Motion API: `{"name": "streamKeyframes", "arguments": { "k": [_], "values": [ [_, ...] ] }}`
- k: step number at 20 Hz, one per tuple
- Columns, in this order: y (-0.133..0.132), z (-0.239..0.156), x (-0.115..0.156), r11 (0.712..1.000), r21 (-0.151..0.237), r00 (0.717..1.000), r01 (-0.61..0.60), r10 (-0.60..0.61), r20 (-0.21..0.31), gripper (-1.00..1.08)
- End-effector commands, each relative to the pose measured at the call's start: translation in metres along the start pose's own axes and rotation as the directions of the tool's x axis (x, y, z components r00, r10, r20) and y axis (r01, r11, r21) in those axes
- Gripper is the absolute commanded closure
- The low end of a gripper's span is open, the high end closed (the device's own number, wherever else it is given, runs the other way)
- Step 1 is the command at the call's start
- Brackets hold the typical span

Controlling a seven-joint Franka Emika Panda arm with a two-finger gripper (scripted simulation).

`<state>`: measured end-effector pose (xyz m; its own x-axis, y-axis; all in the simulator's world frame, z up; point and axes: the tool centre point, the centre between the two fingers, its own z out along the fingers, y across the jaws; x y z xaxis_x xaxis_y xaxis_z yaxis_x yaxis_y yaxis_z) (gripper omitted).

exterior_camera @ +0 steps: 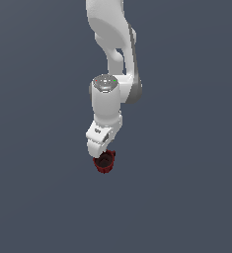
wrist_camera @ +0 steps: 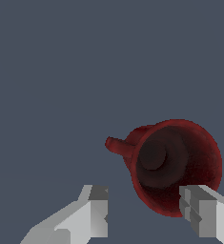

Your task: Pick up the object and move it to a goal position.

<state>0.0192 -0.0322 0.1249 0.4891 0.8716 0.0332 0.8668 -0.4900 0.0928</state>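
The white, smooth-shelled arm (exterior_camera: 110, 94) reaches straight down, its gripper (wrist_camera: 144, 214) spread open with blocky grey-tipped fingers (wrist_camera: 98, 209) apart. The dark red mug (wrist_camera: 173, 164), glossy and round with a shadowed interior and a stubby side handle, sits on the plain grey floor (exterior_camera: 38, 197) just below the gripper, ahead of the fingers and off toward the right one and unclasped.

Only the mug (wrist_camera: 173, 164) stands before the hand (wrist_camera: 147, 214); bare floor (wrist_camera: 61, 71) all around.

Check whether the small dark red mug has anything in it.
Empty. In the wrist view the small dark red mug shows its dark interior down to a bare round bottom, with nothing inside.
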Motion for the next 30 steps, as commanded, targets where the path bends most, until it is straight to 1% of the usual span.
{"name": "streamKeyframes", "arguments": {
  "k": [1,5,9,15,19,22,30],
  "values": [
    [0.002,0.003,-0.002,0.998,-0.004,0.998,0.068,-0.068,-0.002,-0.20],
    [0.004,0.009,-0.006,0.985,-0.012,0.985,0.174,-0.174,-0.003,-0.20],
    [0.006,0.014,-0.010,0.963,-0.019,0.963,0.268,-0.268,-0.004,-0.20],
    [0.008,0.019,-0.013,0.930,-0.026,0.930,0.368,-0.368,-0.004,-0.20],
    [0.008,0.021,-0.015,0.913,-0.030,0.913,0.407,-0.408,-0.004,-0.20],
    [0.009,0.021,-0.015,0.905,-0.031,0.906,0.424,-0.424,-0.004,-0.20],
    [0.009,0.027,-0.016,0.904,-0.031,0.905,0.426,-0.426,-0.004,-0.20]
  ]
}}
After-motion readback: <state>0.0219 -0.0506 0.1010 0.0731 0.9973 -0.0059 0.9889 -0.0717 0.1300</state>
